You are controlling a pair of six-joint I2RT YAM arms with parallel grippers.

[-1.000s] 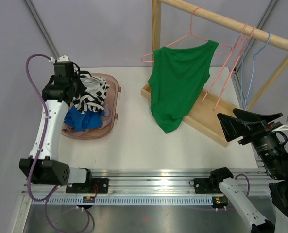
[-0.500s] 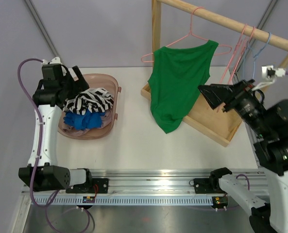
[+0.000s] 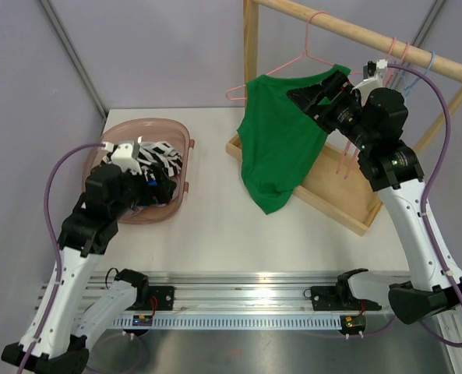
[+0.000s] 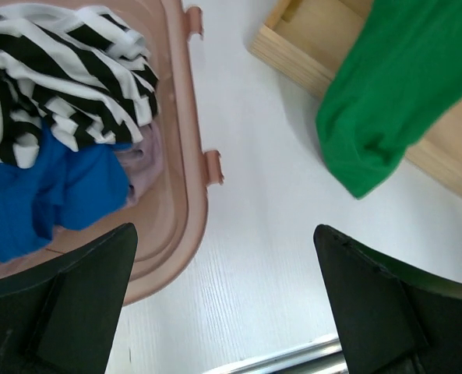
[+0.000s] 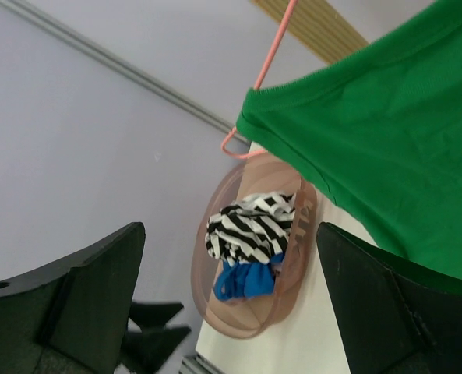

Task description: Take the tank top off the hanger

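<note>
Both pincers spread wide, grasping nothing: right gripper (image 5: 231, 234) just beside hanger (image 3: 277, 68), left gripper (image 4: 224, 230) well apart from it. Draped lopsided on hanger: tank top (image 3: 281, 148). Likely risk: pinching wire along with cloth, dragging hanger down too, or stretching a strap.

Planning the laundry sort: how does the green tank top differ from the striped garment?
The green tank top is plain green; the striped garment is black and white. The green tank top hangs spread below the wooden rail; the striped garment lies crumpled in the pink basket. Both are cloth garments.
</note>
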